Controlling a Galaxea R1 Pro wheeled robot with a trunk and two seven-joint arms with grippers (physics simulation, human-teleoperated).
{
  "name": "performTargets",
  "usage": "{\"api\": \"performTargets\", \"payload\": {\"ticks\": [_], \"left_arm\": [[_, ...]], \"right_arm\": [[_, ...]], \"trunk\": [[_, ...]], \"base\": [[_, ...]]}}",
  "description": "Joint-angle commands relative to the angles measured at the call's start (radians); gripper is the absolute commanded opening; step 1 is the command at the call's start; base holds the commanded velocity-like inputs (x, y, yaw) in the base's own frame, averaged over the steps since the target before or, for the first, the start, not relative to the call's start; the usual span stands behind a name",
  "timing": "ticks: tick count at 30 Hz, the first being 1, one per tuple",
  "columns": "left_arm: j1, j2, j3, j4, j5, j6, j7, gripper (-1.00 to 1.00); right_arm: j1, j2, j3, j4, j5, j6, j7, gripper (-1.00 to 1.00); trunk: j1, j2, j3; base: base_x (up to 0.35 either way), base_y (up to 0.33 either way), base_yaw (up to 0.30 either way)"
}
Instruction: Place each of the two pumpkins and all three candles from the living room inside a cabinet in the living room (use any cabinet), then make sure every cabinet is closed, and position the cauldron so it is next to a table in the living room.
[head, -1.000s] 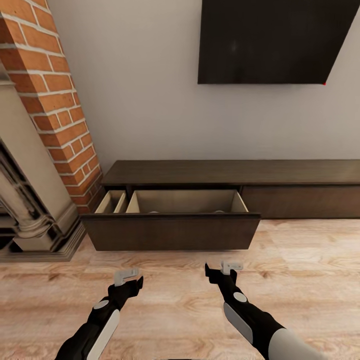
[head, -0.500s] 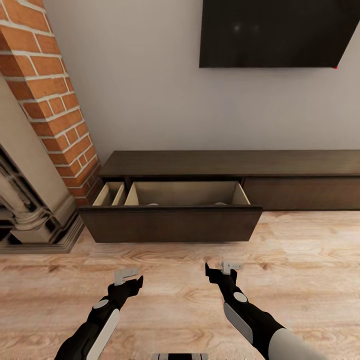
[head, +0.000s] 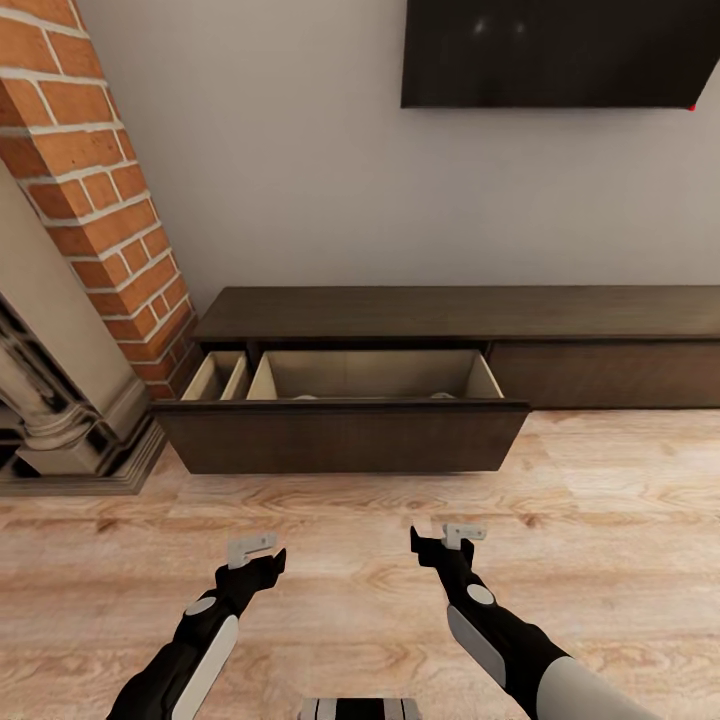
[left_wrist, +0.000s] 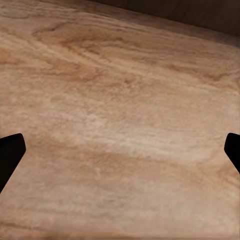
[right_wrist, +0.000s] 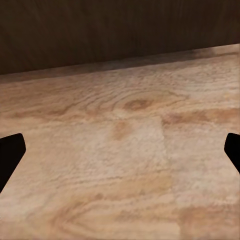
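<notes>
two hands reach forward low over the light wood floor (head: 600, 500), and each grips nothing. the left hand (head: 255, 556) has its two fingers spread wide, dark tips showing at the opposite edges of the left wrist view with bare planks between them. the right hand (head: 447, 538) is spread just as wide, its tips at the edges of the right wrist view, which looks over planks to a dark wood front beyond.

past the hands stands one cabinet (head: 600, 315), long, low and dark brown, set against the pale wall. one wide drawer (head: 345, 437) at its left end is pulled out over the floor; the front is plain and without a handle. inside are pale beige walls, with a divider splitting off a narrow part on the left from one wide part. two small pale shapes just peek over the front edge in the wide part; too little shows to name them. the drawer front to the right sits flush.

left of the cabinet rise one red brick chimney (head: 95, 200) and one stone-coloured fireplace surround (head: 60, 400). one black television (head: 560, 50) hangs on the wall above.
</notes>
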Motion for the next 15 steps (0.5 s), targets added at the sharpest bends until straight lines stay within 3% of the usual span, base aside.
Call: {"api": "performTargets", "payload": {"ticks": [1, 6, 15], "left_arm": [[0.000, 0.001, -0.005, -0.002, 0.010, 0.003, 0.010, 1.00], [0.000, 0.001, -0.007, -0.002, 0.010, 0.004, 0.009, 1.00], [0.000, 0.001, -0.007, -0.004, 0.009, 0.004, 0.008, 1.00]], "right_arm": [[-0.001, -0.001, 0.008, -0.001, -0.011, -0.006, -0.006, 1.00], [-0.001, -0.002, 0.008, -0.001, -0.012, -0.005, -0.006, 1.00], [-0.002, -0.001, 0.008, -0.001, -0.012, -0.006, -0.006, 1.00]], "trunk": [[0.000, 0.000, -0.001], [0.000, 0.000, -0.001], [0.000, 0.000, -0.001]], "base": [[0.000, 0.000, 0.000], [0.084, 0.000, 0.000], [0.314, 0.000, 0.000]]}}
